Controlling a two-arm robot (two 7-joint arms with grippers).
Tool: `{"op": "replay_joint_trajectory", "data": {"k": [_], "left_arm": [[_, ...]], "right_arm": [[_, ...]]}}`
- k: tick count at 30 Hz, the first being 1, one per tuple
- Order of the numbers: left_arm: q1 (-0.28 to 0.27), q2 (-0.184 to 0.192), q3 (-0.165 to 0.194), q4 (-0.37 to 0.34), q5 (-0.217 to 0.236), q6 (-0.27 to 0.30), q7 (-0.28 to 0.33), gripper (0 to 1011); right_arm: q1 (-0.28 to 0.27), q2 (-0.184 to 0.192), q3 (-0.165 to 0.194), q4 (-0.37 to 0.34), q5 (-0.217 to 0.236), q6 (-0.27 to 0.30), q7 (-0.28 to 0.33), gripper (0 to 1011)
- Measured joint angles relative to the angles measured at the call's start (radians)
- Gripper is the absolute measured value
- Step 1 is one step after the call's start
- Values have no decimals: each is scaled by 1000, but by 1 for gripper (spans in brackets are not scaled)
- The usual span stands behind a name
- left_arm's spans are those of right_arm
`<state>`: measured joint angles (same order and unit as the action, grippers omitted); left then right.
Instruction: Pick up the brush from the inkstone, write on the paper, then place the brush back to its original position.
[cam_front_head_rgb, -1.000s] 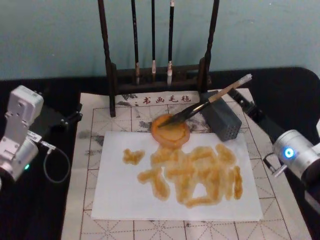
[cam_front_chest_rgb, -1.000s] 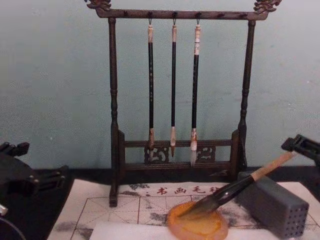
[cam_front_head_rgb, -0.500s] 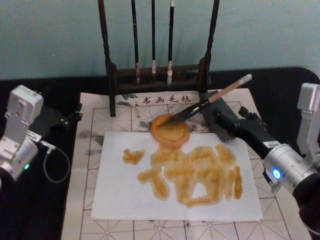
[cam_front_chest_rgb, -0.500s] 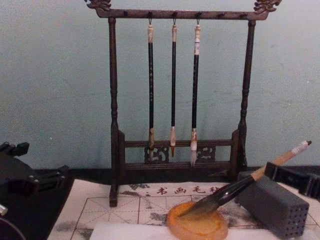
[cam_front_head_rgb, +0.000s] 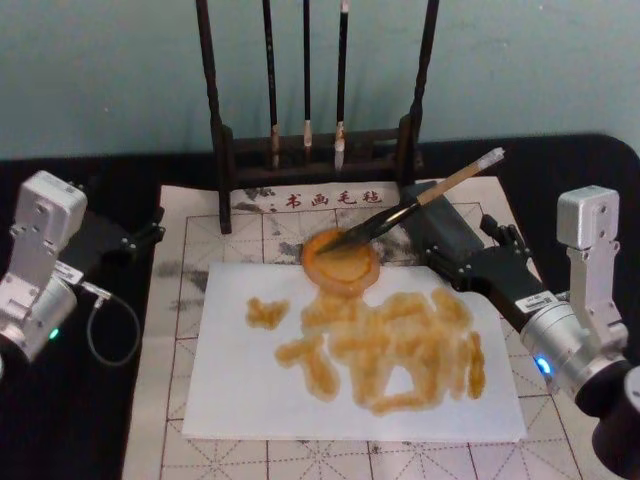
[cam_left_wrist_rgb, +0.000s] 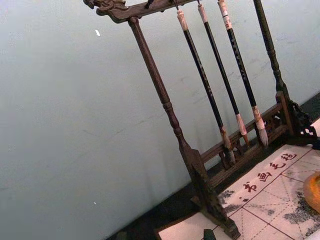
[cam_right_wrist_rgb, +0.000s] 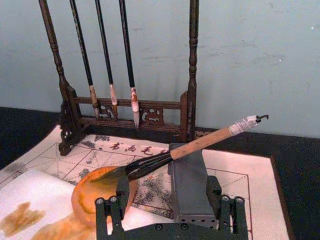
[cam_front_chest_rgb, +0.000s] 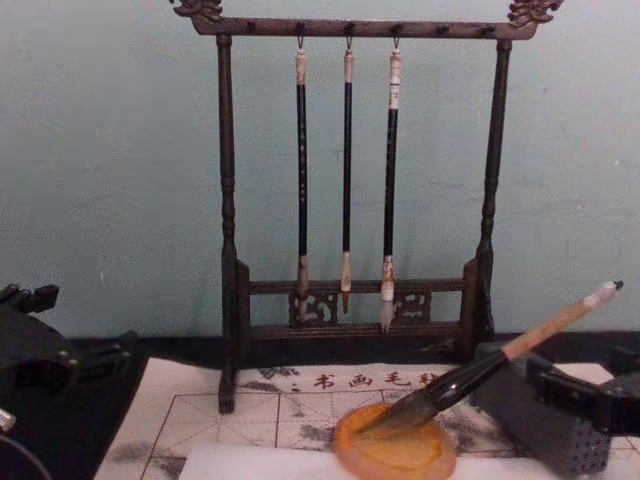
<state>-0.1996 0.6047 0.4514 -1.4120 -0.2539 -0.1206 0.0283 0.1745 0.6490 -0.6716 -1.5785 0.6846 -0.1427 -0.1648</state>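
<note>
The brush (cam_front_head_rgb: 415, 205) lies slanted, its dark tip in the orange inkstone (cam_front_head_rgb: 340, 264) and its tan handle propped on the grey block (cam_right_wrist_rgb: 187, 185). Nothing holds it. The white paper (cam_front_head_rgb: 240, 390) in front of the inkstone carries several orange strokes. My right gripper (cam_front_head_rgb: 460, 247) hovers open just near of the block, its fingers (cam_right_wrist_rgb: 107, 210) spread either side below the brush (cam_right_wrist_rgb: 200, 142). From the chest it shows low at the right (cam_front_chest_rgb: 590, 398), under the brush (cam_front_chest_rgb: 500, 355). My left gripper (cam_front_head_rgb: 115, 238) is parked off the mat at the left.
A dark wooden rack (cam_front_head_rgb: 305, 150) with three thin hanging brushes stands behind the inkstone. A gridded felt mat (cam_front_head_rgb: 170, 330) lies under the paper on the black table. The grey block (cam_front_chest_rgb: 525, 412) sits right of the inkstone (cam_front_chest_rgb: 395, 455).
My right gripper has drawn back from the brush's upper end and dropped lower, swinging in over the near side of the grey block. The brush and left arm have not moved.
</note>
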Motion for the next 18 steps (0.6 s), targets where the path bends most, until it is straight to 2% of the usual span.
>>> {"op": "replay_joint_trajectory", "data": {"k": [18], "left_arm": [[0, 0, 0, 0, 0, 0, 0, 1001]], "right_arm": [[-1, 0, 4, -2, 19, 3, 4, 1000]]}}
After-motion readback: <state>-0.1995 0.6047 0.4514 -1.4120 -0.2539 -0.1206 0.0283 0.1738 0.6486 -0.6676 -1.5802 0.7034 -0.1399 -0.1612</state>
